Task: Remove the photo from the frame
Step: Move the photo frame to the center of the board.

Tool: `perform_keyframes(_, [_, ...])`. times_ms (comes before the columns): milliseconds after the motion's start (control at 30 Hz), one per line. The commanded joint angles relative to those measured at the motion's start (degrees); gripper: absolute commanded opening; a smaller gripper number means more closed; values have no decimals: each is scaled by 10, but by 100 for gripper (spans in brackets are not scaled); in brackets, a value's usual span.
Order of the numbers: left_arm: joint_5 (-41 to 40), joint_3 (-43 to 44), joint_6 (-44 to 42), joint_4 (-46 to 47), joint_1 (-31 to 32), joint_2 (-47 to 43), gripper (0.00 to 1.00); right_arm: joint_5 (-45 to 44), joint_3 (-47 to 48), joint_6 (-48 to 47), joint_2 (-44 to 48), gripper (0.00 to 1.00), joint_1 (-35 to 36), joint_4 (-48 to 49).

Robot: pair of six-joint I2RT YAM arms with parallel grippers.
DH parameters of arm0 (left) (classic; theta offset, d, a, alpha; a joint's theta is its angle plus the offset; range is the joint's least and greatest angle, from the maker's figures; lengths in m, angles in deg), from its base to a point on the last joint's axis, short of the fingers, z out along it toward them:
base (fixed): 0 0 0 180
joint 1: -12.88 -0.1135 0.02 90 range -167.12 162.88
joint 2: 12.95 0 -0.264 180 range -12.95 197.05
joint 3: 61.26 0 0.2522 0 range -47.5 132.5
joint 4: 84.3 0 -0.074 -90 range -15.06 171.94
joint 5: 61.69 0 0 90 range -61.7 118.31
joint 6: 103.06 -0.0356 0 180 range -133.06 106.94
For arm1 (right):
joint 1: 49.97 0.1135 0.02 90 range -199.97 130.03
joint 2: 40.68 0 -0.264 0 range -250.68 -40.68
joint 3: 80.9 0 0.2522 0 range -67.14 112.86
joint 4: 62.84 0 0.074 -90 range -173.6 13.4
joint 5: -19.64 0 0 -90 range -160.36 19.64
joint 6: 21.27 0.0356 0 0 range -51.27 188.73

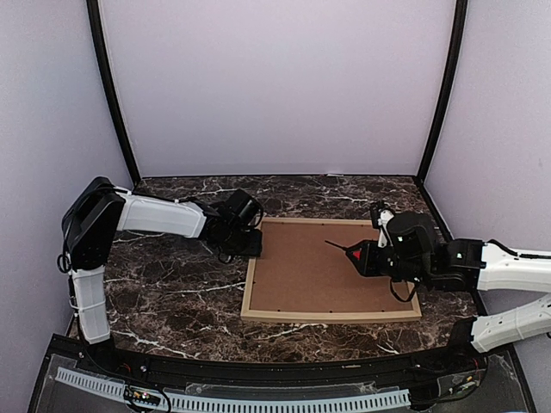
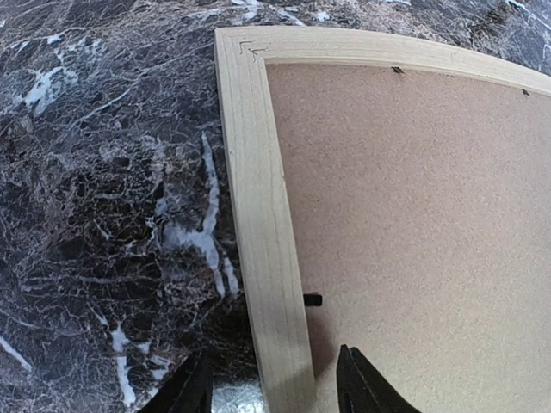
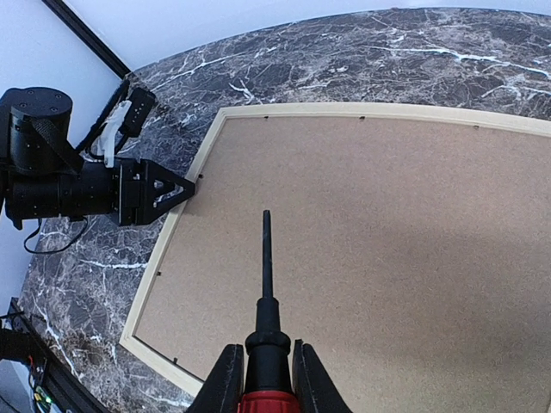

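Light-wood frame [image 1: 331, 317] lies face down on the marble table [image 1: 172, 292], with a brown backing board [image 1: 310, 275] filling it. The photo is out of sight, perhaps under that board. The left gripper [image 2: 274, 389] is partly open, its fingers astride the frame's left rail and holding nothing. The right gripper [image 3: 267, 383] is clamped on a red-handled screwdriver [image 3: 266, 258], whose tip is over the board.

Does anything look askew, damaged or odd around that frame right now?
Nothing stands out. The frame lies flat, back up, on the table, its backing board seated evenly inside the rails; no cracks or debris visible.
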Motion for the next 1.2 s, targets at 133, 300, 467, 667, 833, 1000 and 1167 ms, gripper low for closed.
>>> perform_keyframes(133, [-28, 17, 9, -23, 2, 29, 41, -19, -5, 0, 11, 0, 0, 3])
perform_keyframes(300, [-33, 4, 22, -24, 2, 37, 27, -19, -5, 1, 9, 0, 0, 4])
perform_keyframes(467, [-51, -15, 39, -35, -3, 35, 13, -16, -2, 1, 4, 0, 0, 7])
perform_keyframes(667, [-72, -51, 75, -47, -18, 18, 10, -12, 2, 1, -3, 0, 0, 12])
perform_keyframes(833, [-84, -103, 111, -53, -38, -13, 10, -5, 4, 3, -10, 0, 0, 20])
perform_keyframes(1000, [-97, -154, 148, -64, -57, -49, 10, 3, 6, 2, -20, 0, 0, 29])
perform_keyframes(1167, [-112, -203, 185, -79, -67, -81, 10, 10, 8, 2, -29, 0, 0, 38])
